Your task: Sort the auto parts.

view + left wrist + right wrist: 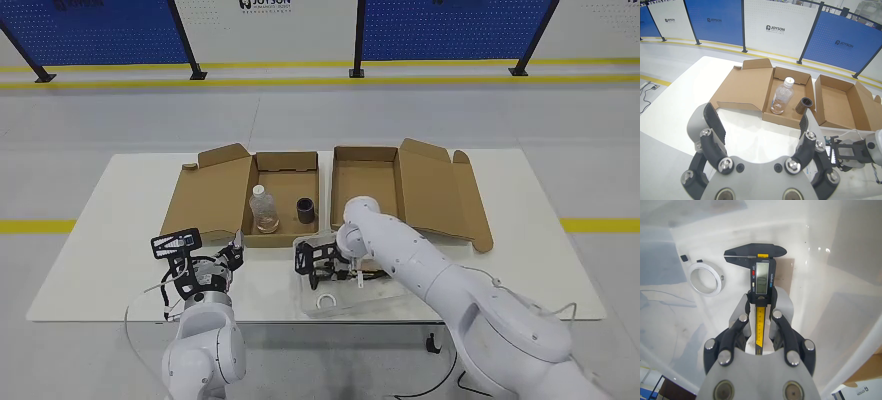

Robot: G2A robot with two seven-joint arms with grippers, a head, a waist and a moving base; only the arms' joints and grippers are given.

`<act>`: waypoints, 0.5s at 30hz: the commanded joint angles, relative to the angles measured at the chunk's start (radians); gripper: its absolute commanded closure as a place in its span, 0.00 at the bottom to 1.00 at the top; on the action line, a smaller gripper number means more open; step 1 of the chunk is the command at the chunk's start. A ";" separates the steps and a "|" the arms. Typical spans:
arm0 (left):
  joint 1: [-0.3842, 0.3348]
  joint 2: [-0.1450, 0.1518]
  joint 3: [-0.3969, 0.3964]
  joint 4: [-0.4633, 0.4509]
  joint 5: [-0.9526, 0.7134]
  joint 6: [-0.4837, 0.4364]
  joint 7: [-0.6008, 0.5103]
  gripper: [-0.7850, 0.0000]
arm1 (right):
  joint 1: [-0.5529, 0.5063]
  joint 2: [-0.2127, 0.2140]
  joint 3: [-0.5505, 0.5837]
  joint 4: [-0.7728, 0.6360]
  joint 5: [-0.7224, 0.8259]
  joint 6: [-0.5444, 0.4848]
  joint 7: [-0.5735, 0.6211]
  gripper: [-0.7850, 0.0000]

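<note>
A digital caliper with a black head and yellow scale lies inside the clear plastic bin at the table's front. My right gripper is down in the bin, shut on the caliper's display body; from above it shows as. A silver metal ring rests on the bin floor beside the caliper. My left gripper hangs open and empty over bare table, just left of the bin, in front of the left cardboard box.
The left cardboard box holds an upright clear bottle and a dark cylindrical sleeve. The right cardboard box has only its bare floor. Both boxes' lids lie folded outward. Two small black bits lie near the ring.
</note>
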 commanded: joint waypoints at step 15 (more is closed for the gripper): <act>0.000 0.000 0.000 0.000 0.000 0.000 0.000 0.00 | -0.052 0.084 0.083 -0.147 -0.006 0.053 -0.023 1.00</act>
